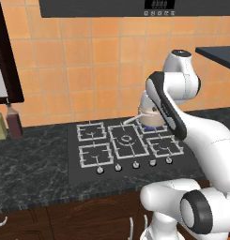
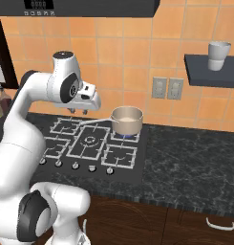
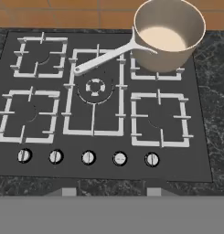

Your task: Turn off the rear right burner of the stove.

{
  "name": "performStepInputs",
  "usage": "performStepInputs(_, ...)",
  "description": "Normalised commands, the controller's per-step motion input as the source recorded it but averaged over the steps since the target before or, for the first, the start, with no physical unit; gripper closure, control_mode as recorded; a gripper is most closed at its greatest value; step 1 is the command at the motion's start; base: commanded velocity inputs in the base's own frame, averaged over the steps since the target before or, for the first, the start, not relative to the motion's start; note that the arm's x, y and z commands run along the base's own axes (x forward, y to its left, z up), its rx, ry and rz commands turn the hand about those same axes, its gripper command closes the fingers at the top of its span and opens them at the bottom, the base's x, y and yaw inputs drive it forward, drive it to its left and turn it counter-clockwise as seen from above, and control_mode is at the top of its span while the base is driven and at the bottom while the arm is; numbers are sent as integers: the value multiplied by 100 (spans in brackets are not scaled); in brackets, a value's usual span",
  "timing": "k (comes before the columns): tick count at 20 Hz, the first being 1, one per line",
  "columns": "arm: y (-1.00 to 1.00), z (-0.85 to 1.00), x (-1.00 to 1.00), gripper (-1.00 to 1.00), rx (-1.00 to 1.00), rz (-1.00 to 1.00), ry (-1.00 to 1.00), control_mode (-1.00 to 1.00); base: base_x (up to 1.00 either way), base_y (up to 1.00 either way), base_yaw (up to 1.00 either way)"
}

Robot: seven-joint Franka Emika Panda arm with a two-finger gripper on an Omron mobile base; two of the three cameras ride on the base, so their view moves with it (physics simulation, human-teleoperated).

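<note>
gripper: hovering high over stove, touching nothing; jaw width cannot tell
rear right burner: 1 o'clock in hand view, under saucepan, blue flame showing in the base views
knobs: row at 6 o'clock, fourth looks turned
progress: judged early, burner lit, knob not reached

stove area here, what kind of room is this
A home-style kitchen, rendered: a black glass stove set in a dark marbled counter, a saucepan on the rear right burner, orange tiled wall behind.
</note>
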Motion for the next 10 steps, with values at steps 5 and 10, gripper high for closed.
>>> performStepInputs(5,0,-45,-15,-100,-11,9,4,-100,0,0,0)
performStepInputs(10,-1,-99,-10,-100,-18,27,11,-100,0,0,0)
